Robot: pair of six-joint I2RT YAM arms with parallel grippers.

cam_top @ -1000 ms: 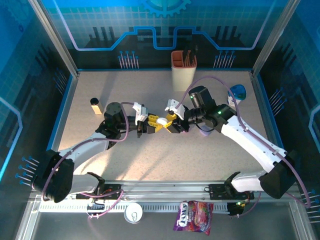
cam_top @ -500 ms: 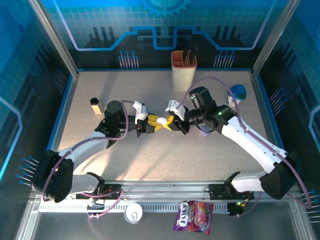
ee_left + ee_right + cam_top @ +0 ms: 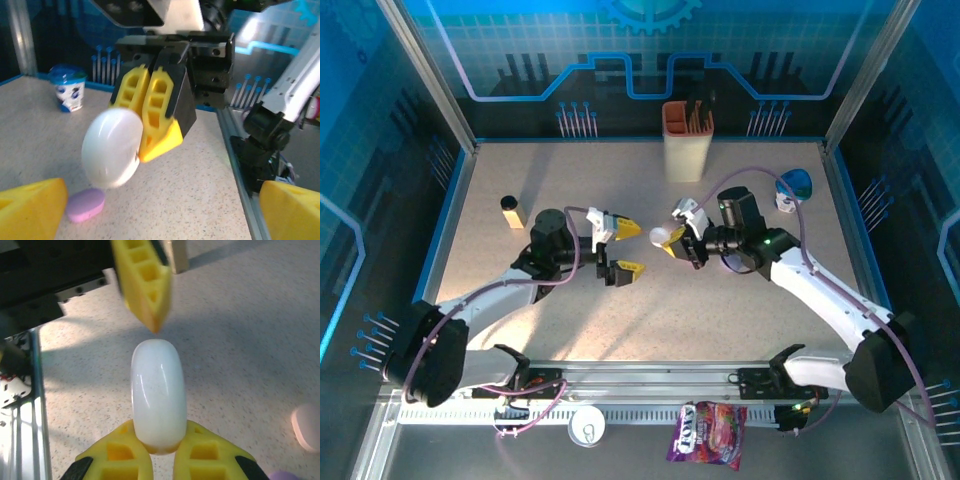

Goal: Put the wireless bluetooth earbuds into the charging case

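Observation:
A closed white pebble-shaped charging case hangs above the table's middle, and my right gripper is shut on it. In the right wrist view the case stands up from between the two yellow fingers of that gripper. My left gripper stands wide open just left of the case, with nothing between its fingers. One left finger points level towards the case, a small gap away. In the left wrist view the case hangs beside the right gripper's yellow fingers. The earbuds are out of view.
A lilac case lies on the table under the held case, and a pink case lies near it. An orange-rimmed holder stands at the back. A blue-lidded cup is at the right, a small capped bottle at the left.
The left gripper, shut on the white case before, has opened wide and let it go. The right gripper has shut on the case and drawn back a little to the right with it.

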